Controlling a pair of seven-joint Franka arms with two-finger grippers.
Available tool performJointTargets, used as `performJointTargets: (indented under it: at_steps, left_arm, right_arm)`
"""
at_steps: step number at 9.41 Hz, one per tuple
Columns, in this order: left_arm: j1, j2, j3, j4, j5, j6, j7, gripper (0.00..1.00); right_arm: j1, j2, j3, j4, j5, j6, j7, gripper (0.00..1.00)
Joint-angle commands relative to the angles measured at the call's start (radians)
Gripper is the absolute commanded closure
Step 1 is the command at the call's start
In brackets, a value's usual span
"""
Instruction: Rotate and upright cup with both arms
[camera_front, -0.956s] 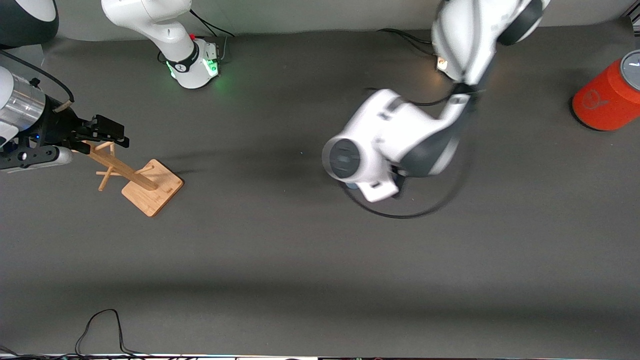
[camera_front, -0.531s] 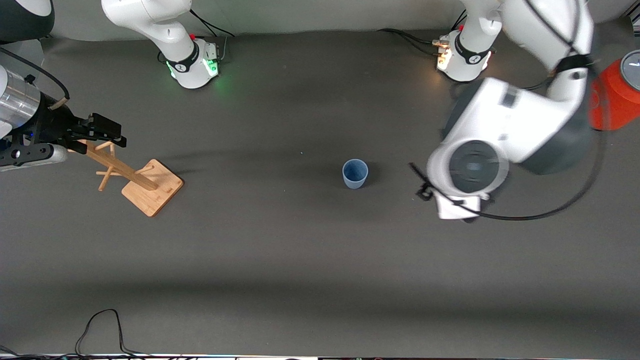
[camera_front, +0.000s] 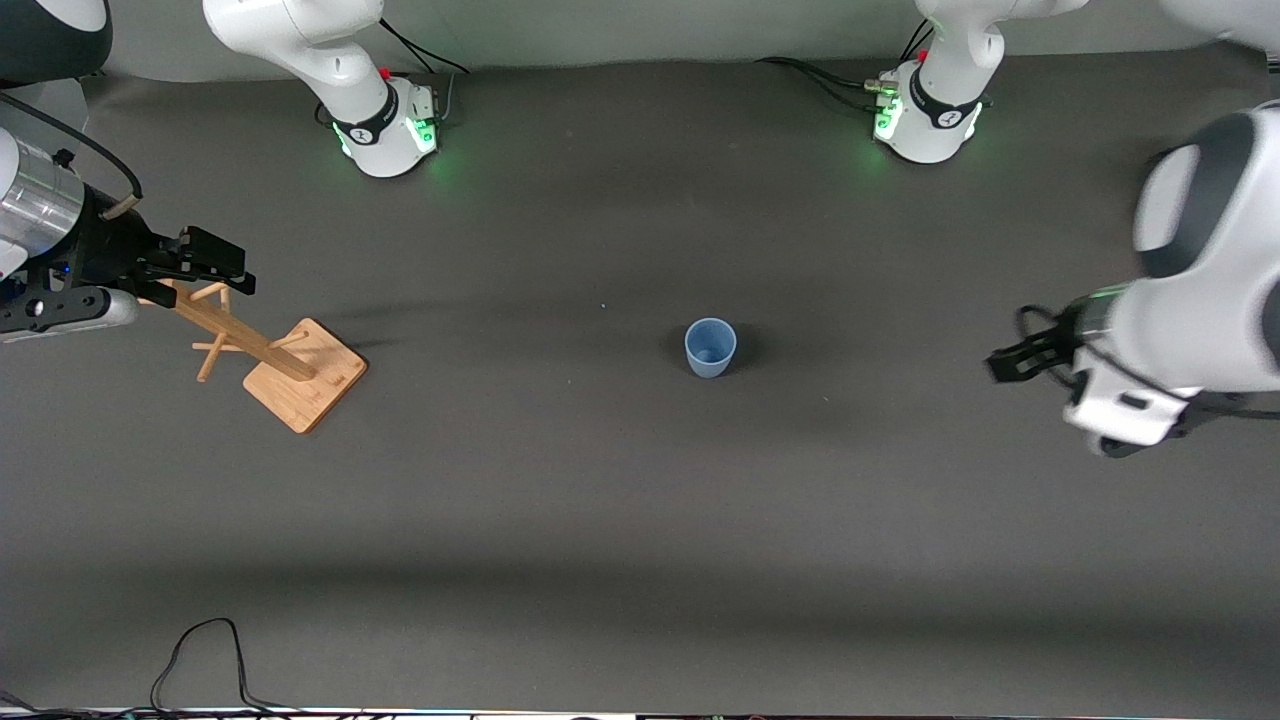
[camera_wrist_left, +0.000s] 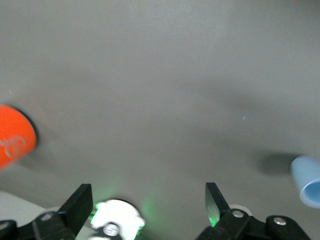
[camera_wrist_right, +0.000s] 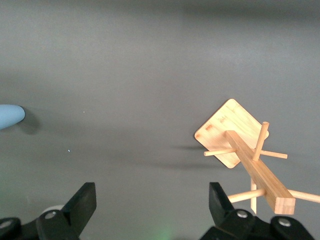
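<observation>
The light-blue cup stands upright, mouth up, alone in the middle of the dark table. It shows at the edge of the left wrist view and of the right wrist view. My left gripper is open and empty, in the air over the table toward the left arm's end, well apart from the cup; it also shows in its wrist view. My right gripper is open and empty over the top of the wooden rack, and shows in its wrist view.
The wooden rack with pegs stands toward the right arm's end. An orange-red cylinder stands toward the left arm's end. The green-lit bases are along the top. A black cable lies by the near edge.
My left arm has swung away from over the cup toward its own end of the table, uncovering the upright cup. The right arm has barely moved.
</observation>
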Motion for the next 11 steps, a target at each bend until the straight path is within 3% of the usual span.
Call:
performJointTargets:
  at_steps: [1, 2, 3, 9, 11]
  left_arm:
    - [0.096, -0.199, -0.001, -0.290, -0.010, 0.193, 0.316, 0.00]
    - [0.131, -0.298, -0.001, -0.449, -0.021, 0.349, 0.351, 0.00]
    - [0.141, -0.361, 0.002, -0.534, -0.047, 0.431, 0.353, 0.00]
    - [0.147, -0.440, 0.024, -0.518, -0.087, 0.428, 0.508, 0.00]
    - [0.148, -0.436, 0.045, -0.500, -0.166, 0.434, 0.491, 0.00]
  right_arm:
    - [0.005, 0.016, -0.005, 0.030, 0.006, -0.017, 0.020, 0.00]
    - [0.005, 0.016, -0.005, 0.030, 0.006, -0.017, 0.020, 0.00]
    - [0.005, 0.017, -0.005, 0.030, 0.006, -0.019, 0.020, 0.00]
    - [0.007, 0.019, -0.005, 0.030, 0.005, -0.017, 0.020, 0.00]
    - [0.005, 0.019, -0.005, 0.030, 0.006, -0.017, 0.020, 0.00]
